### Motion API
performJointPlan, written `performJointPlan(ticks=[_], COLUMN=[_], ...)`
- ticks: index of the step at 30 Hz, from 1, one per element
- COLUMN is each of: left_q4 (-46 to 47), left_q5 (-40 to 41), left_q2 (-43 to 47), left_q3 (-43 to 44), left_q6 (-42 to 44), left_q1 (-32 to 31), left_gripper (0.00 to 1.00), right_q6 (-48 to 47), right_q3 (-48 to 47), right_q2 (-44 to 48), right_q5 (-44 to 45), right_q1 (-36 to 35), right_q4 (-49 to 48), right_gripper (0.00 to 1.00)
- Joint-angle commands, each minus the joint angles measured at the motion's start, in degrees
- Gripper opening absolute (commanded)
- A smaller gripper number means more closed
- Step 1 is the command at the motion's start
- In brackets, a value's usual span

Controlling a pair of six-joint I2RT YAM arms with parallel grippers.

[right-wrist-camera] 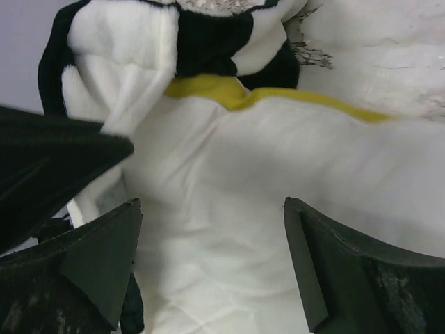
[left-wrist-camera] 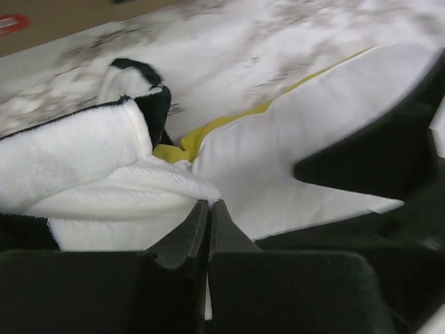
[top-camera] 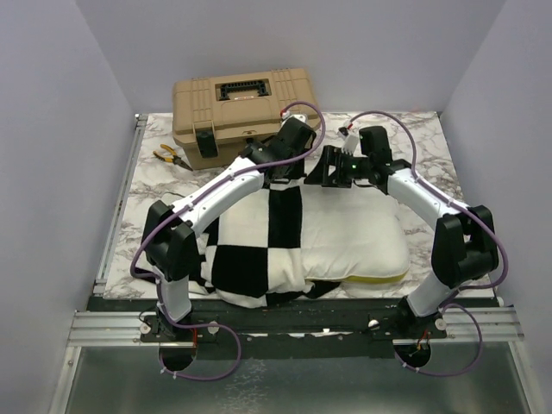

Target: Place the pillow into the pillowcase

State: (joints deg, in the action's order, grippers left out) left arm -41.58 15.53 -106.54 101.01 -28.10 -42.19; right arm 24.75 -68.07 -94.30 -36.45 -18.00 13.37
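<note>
Pillowcase (left-wrist-camera: 83, 160) edge in left tool (left-wrist-camera: 208, 204), pillow (left-wrist-camera: 278, 153) beside

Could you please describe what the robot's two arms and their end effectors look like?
The left arm and right arm have white tubular links, bulky black joints and looping purple cables. The left end effector and right end effector each have two black wedge-shaped fingers.
</note>
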Motion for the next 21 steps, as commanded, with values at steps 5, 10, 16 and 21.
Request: performJointPlan(ticks=[5,10,16,21], left_q4=[18.3,18.4,18.3,18.4], left_q5=[-12.4,-9.6,-8.3,-6.8], left_q2=[6.7,8.9,8.8,8.3], left_q3=[-6.6,-7.7,-7.7,-7.6], left_q6=[-4.5,-4.1,-4.3,-5.0], left_q1=[-1.5,-1.4,-1.3,-1.1], left_gripper=[0.0,0.0,0.0,0.0], right_q6=[-5.7,-6.1,-7.2,-7.5], right_q3=[-2.0,-3.7,-3.6,3.3], right_q2=[-2.5,-7.4,-11.7,-9.4], right_q5=[1.7,-4.8,-15.1,-20.3], right_q1=[4.1,4.0,3.7,3.8], right_q4=[-0.1,-5.7,-5.8,-8.7], right_gripper=[0.88,0.87,0.82,0.8])
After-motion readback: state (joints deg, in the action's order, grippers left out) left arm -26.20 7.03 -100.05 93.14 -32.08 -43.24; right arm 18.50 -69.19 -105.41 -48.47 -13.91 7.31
